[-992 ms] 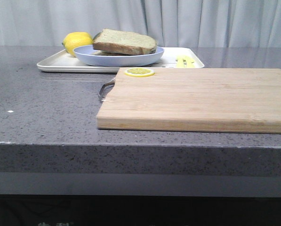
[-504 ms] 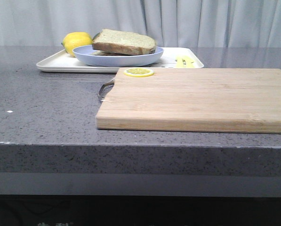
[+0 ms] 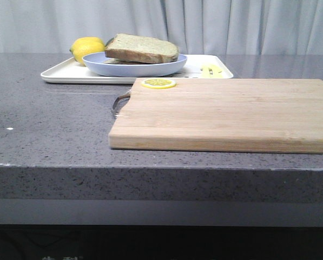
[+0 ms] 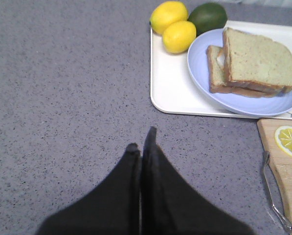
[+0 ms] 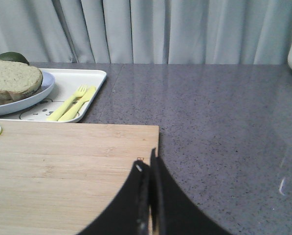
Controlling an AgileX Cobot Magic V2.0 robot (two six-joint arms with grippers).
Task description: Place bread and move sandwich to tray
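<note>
The thick bread slice (image 3: 142, 47) lies on top of a thinner slice (image 4: 215, 73) on the round light-blue plate (image 3: 134, 67); the egg is mostly hidden between them. The plate stands on the white tray (image 3: 64, 73) at the back left. In the left wrist view the bread (image 4: 260, 61), plate (image 4: 243, 100) and tray (image 4: 172, 88) show too. My left gripper (image 4: 141, 139) is shut and empty over bare countertop, short of the tray. My right gripper (image 5: 146, 164) is shut and empty above the cutting board's far right corner. Neither gripper shows in the front view.
A wooden cutting board (image 3: 226, 114) with a metal handle (image 4: 275, 196) lies in front of the tray, a lemon slice (image 3: 159, 83) at its back left corner. Two lemons (image 4: 179, 36) and a lime (image 4: 208, 17) sit at the tray's far end. Yellow cutlery (image 5: 72, 105) lies on the tray.
The whole front view has shifted a few pixels to the left. Nothing on the table has moved relative to the rest.
</note>
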